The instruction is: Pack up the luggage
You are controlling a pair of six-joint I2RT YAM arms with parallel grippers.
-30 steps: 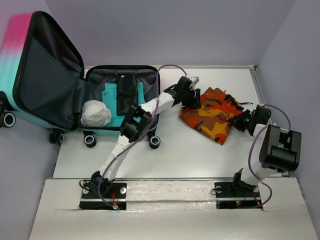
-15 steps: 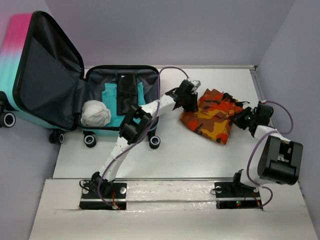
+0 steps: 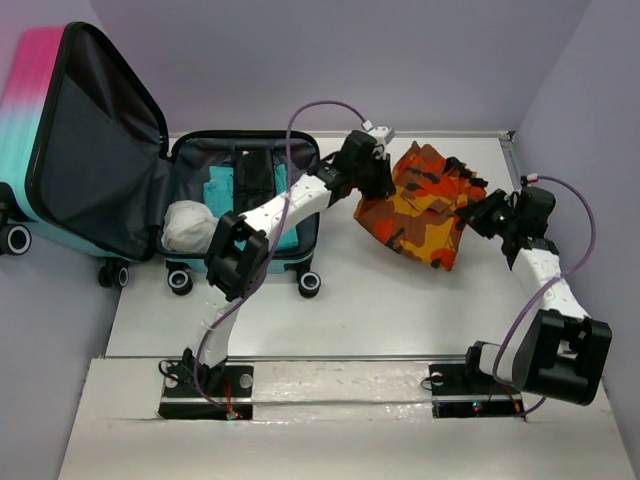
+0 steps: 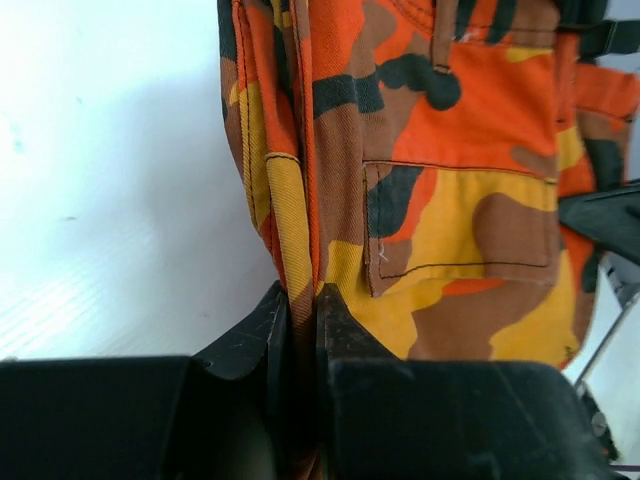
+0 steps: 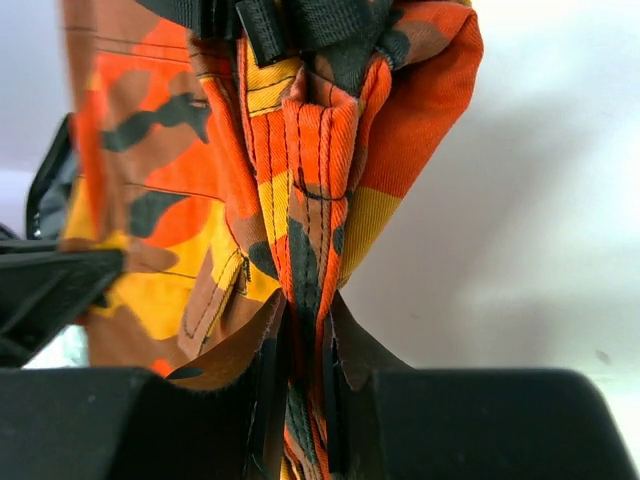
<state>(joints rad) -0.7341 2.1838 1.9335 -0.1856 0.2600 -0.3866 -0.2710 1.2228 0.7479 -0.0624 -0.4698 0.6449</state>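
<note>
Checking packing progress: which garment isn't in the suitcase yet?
The orange camo one, gripped by the left claw and right claw; the white bundle and teal garment lie in the suitcase.

The white table [image 3: 380, 310] carries the open luggage [image 3: 100, 160] at its far left corner, lying on its back, the lid leaning out past the left edge. An orange camouflage garment [image 3: 425, 215] sits over the far right part; whether it touches the surface is unclear. Two arm bases [image 3: 205, 385] are bolted along the near edge.
</note>
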